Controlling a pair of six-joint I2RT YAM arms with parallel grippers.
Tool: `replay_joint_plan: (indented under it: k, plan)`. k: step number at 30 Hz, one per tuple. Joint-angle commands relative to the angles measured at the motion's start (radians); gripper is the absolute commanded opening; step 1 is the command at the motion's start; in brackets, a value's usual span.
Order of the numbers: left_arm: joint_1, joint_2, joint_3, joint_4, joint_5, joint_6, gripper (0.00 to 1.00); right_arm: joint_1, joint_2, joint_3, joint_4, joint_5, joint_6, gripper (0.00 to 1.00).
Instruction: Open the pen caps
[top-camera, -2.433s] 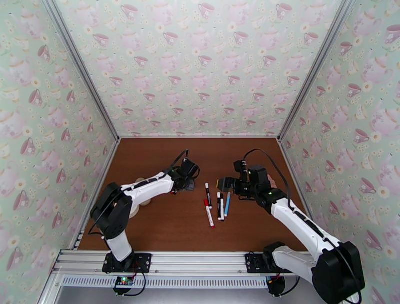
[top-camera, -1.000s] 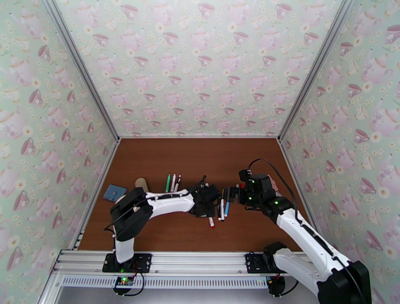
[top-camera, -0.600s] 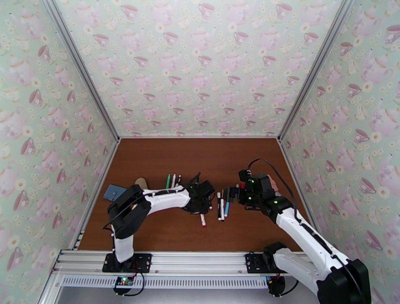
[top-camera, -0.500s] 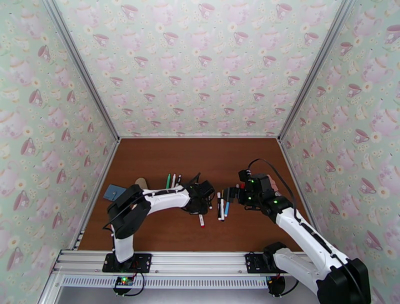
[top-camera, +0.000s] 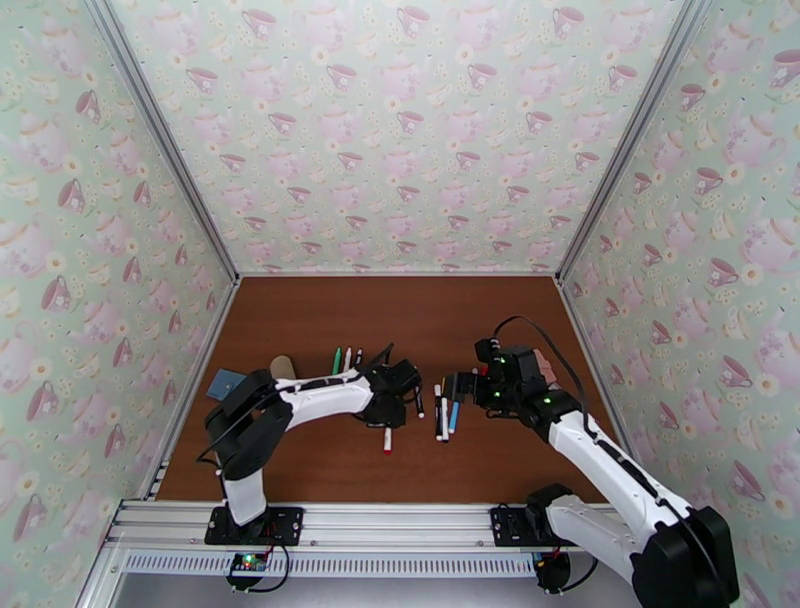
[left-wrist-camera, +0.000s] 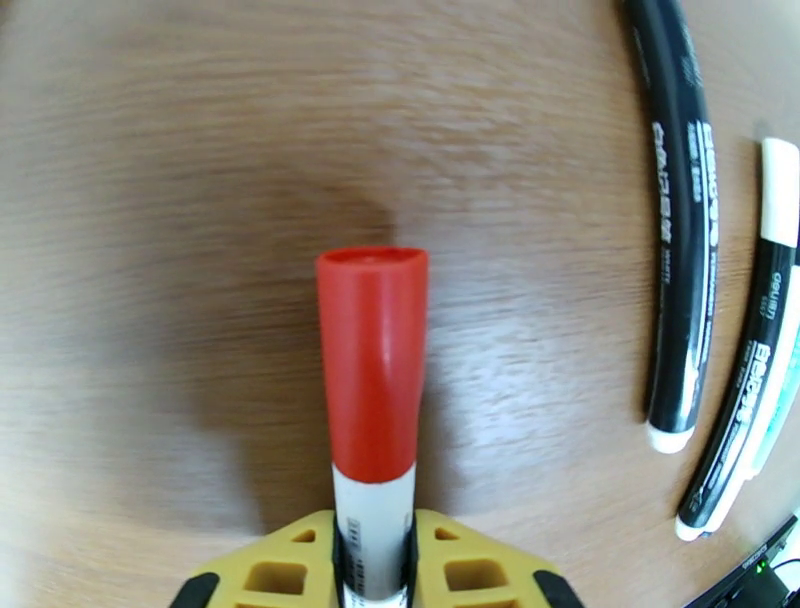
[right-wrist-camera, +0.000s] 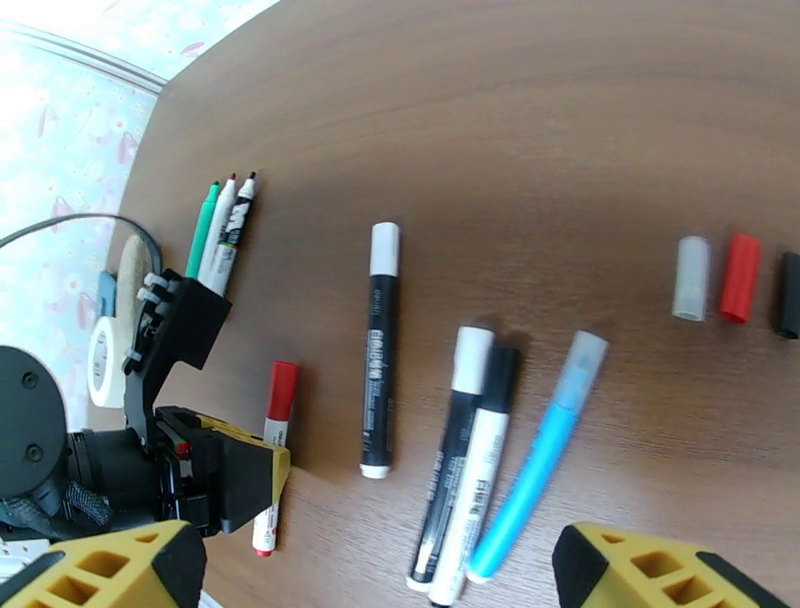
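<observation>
I am clamping my left gripper (left-wrist-camera: 372, 560) shut on the white barrel of a red-capped pen (left-wrist-camera: 372, 400), which is pointing up the middle of the left wrist frame. My right gripper (right-wrist-camera: 375, 570) is hanging wide open, holding nothing, over three pens (right-wrist-camera: 480, 450) at lower centre, with loose pen caps (right-wrist-camera: 740, 277) lying at the right edge.

Glossy plastic pen (left-wrist-camera: 371, 360); seemingly wooden table (left-wrist-camera: 150, 250)
</observation>
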Motion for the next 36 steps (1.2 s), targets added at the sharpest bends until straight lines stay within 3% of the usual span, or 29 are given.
replay_joint_plan:
  k: [1,6,13,25,36]
  plan:
    - [0.02,-0.112,-0.054,0.133,0.029,0.083,0.16,0.005,0.021,-0.008,0.141,-0.082,0.127,0.93]
    - [0.02,-0.221,-0.158,0.27,0.027,0.155,0.16,0.01,0.092,-0.018,0.276,-0.156,0.296,0.79]
    - [0.022,-0.319,-0.238,0.413,0.128,0.234,0.16,0.093,0.182,0.036,0.324,-0.161,0.328,0.6]
    - [0.023,-0.354,-0.258,0.488,0.345,0.345,0.16,0.153,0.284,0.107,0.348,-0.201,0.316,0.57]
    - [0.026,-0.348,-0.227,0.483,0.404,0.357,0.16,0.195,0.314,0.133,0.333,-0.189,0.305,0.47]
